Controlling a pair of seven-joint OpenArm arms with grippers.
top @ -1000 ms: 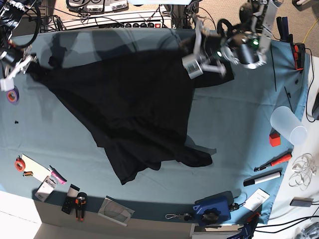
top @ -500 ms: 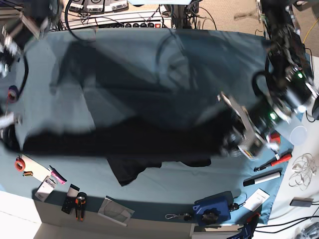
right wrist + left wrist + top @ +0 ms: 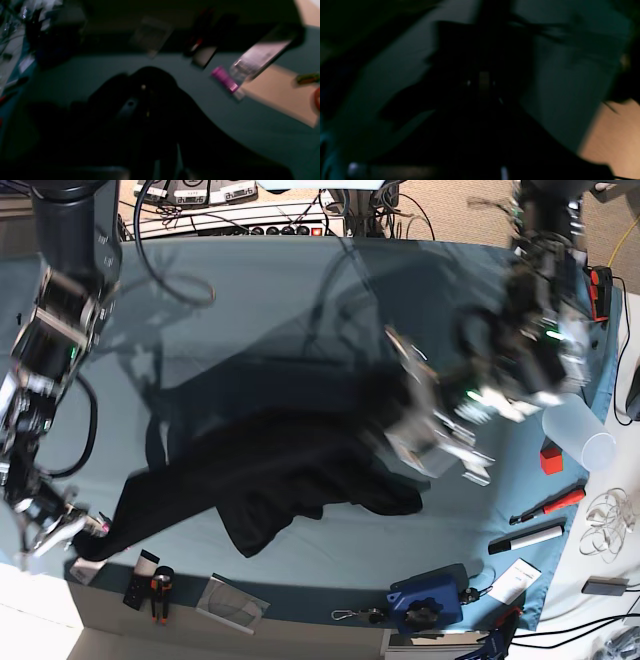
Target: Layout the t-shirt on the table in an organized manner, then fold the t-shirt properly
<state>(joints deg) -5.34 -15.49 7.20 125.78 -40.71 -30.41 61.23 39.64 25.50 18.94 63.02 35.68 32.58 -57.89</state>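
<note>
My left gripper (image 3: 425,435) and right gripper (image 3: 85,535) are each clamped on an edge of the t-shirt (image 3: 270,465), which hangs stretched across the middle of the table (image 3: 250,290). I judge I should keep the cloth taut, lower both corners evenly onto the table and avoid bunching.

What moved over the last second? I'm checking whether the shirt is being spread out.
Both grippers, left and right, swung from the table's far side toward its near edge, dragging the shirt along. Both stayed shut on it; the tools stayed put.
</note>
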